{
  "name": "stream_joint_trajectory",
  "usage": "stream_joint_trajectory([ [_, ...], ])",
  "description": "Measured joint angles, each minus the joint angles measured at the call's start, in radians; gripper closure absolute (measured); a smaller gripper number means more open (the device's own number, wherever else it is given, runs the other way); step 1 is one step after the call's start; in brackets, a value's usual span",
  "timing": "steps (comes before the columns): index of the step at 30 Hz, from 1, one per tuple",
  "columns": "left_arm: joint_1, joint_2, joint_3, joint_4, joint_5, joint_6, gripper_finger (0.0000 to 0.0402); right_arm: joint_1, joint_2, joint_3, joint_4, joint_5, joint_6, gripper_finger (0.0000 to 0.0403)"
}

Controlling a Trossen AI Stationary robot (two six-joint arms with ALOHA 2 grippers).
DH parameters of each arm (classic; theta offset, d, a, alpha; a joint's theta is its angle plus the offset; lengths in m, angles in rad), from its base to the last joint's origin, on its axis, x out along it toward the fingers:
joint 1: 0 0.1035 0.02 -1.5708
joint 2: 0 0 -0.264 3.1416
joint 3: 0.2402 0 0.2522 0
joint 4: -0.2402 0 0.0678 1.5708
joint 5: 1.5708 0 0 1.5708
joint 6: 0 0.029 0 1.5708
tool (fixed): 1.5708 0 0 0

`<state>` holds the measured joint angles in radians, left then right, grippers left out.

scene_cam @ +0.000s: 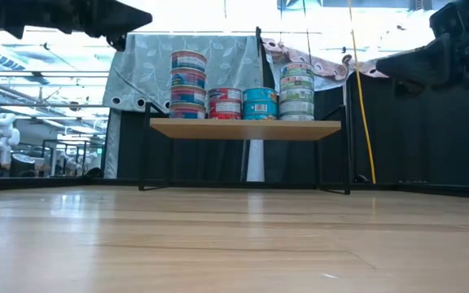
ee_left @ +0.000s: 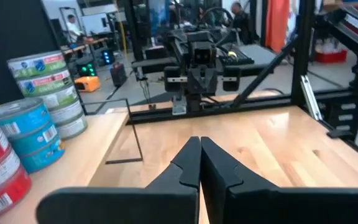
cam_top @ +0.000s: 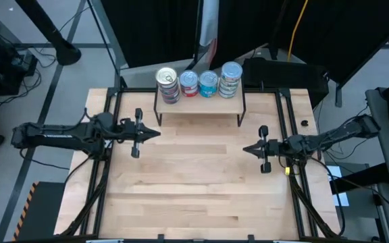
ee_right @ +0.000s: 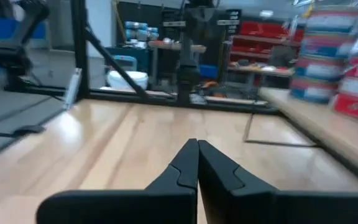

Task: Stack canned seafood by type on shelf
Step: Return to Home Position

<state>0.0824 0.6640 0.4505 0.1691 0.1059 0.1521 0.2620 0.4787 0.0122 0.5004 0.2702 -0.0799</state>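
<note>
With both arms drawn back over the bare wooden tabletop (cam_top: 194,192), the work looks essentially done, and every tin in view sits on the shelf (cam_top: 201,103) at the table's far edge.

On the left, the left gripper (cam_top: 156,134) hovers near the shelf's left front leg. Its own wrist view shows the fingers pressed together with nothing between them (ee_left: 199,143).

Four stacks stand in a row along the shelf, close beside one another. The low view shows the following:
- **Leftmost stack** (scene_cam: 188,84): blue-and-red labels, about four tins high.
- **Red-sided stack** (scene_cam: 225,103): two tins high.
- **Teal stack** (scene_cam: 260,103): two tins high.
- **Green-and-white stack** (scene_cam: 297,94): again about four tins high.

On the right, the right gripper (cam_top: 244,149) sits near the shelf's right front leg, pointing inward toward the other arm. Its fingers are likewise clamped together and empty (ee_right: 197,144).

I judge these tins to be rigid, dense for their size and smooth-walled, so they will not deform but could slip under a light pinch. The safest hold is probably across the full diameter, with the fingers on the side wall just below the top rim and coming from above. The two tall stacks look the most likely to topple, so any further approach should avoid brushing them sideways.
</note>
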Motion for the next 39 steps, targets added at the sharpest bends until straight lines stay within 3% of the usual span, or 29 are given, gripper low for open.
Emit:
stream_joint_trajectory([
  [5, 0.001, -0.011, -0.102, 0.126, -0.006, -0.016, 0.0399, -0.060, 0.002, 0.002, -0.006, -0.089, 0.028, 0.0403],
  [19, 0.000, -0.177, -0.420, 0.390, -0.012, -0.095, 0.0400, -0.125, 0.002, 0.002, -0.125, -0.120, 0.084, 0.0403],
  [26, 0.000, -0.254, -0.443, 0.336, -0.057, -0.117, 0.0400, -0.125, 0.002, 0.002, -0.160, -0.127, 0.105, 0.0403],
  [31, 0.000, -0.319, -0.443, 0.300, -0.064, -0.095, 0.0400, -0.124, -0.017, 0.002, -0.231, -0.193, 0.139, 0.0403],
  [39, 0.000, -0.508, -0.444, 0.091, -0.149, -0.114, 0.0400, -0.124, -0.128, 0.002, -0.388, -0.198, 0.173, 0.0403],
])
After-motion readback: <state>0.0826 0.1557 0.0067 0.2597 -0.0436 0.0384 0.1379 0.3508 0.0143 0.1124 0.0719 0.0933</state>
